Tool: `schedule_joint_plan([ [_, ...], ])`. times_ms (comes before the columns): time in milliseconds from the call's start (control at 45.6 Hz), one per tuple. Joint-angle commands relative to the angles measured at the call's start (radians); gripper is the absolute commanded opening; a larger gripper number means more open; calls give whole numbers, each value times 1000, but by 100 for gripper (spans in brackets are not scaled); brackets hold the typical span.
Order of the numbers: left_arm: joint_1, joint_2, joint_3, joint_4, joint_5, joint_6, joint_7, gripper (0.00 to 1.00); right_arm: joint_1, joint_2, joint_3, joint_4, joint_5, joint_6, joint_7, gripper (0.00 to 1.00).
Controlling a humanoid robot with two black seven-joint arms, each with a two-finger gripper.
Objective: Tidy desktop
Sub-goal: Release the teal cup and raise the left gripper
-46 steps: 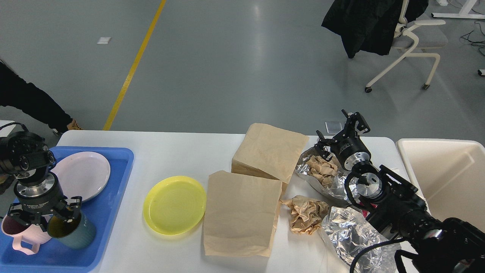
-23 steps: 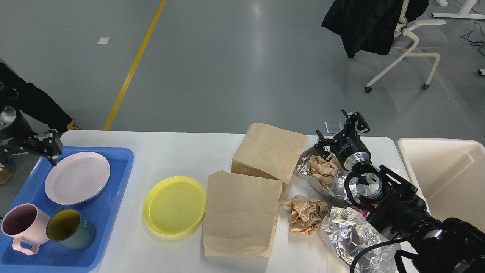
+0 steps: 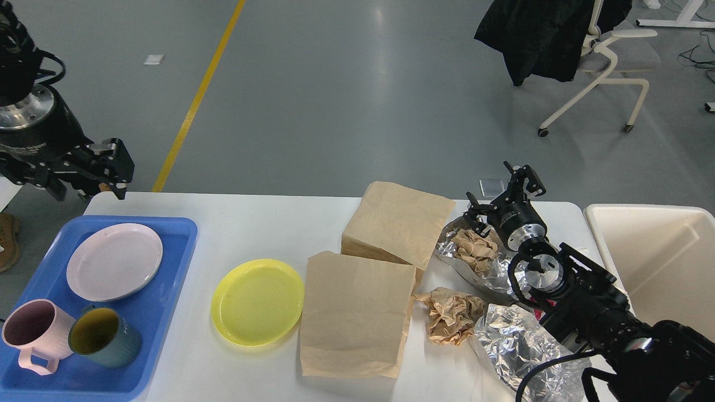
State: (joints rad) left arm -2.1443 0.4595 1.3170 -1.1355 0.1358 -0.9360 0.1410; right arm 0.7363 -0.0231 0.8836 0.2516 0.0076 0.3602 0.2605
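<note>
- While the left gripper (image 3: 84, 190) hangs above the far-left corner of the desktop (image 3: 234, 223), its fingers spread and empty, the blue tray (image 3: 184, 234) below it holds a pale plate (image 3: 114, 261), a pink mug (image 3: 31, 334) and a dark green cup (image 3: 103, 336).
- Just right of the tray, a yellow plate (image 3: 258, 301) lies alone on the white surface; it looks like the next dish due for the tray, which calls for a reach down and right, then a rim pinch.
- At centre lie two brown paper bags (image 3: 357, 312), flat and overlapping.
- Further right sit crumpled brown paper (image 3: 451, 315) and foil sheets (image 3: 516, 346).
- The right gripper (image 3: 500, 192) hovers over the far foil, fingers apart, holding nothing.
- A cream bin (image 3: 648, 212) stands beside the table's right end, the likely place for the rubbish.
</note>
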Motion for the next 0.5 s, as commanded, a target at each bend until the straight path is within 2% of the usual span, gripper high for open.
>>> schedule_joint_plan([
  [0,-26,-58,2,-32,-56,22,-12,80,0,0,0,0,0,0,0,100],
  [197,-42,-99,2,-27,-74,23,-11,81,0,0,0,0,0,-1,0,100],
  [482,-23,-85,-9,-4,-62,25,3,81,0,0,0,0,0,-1,-1,100],
])
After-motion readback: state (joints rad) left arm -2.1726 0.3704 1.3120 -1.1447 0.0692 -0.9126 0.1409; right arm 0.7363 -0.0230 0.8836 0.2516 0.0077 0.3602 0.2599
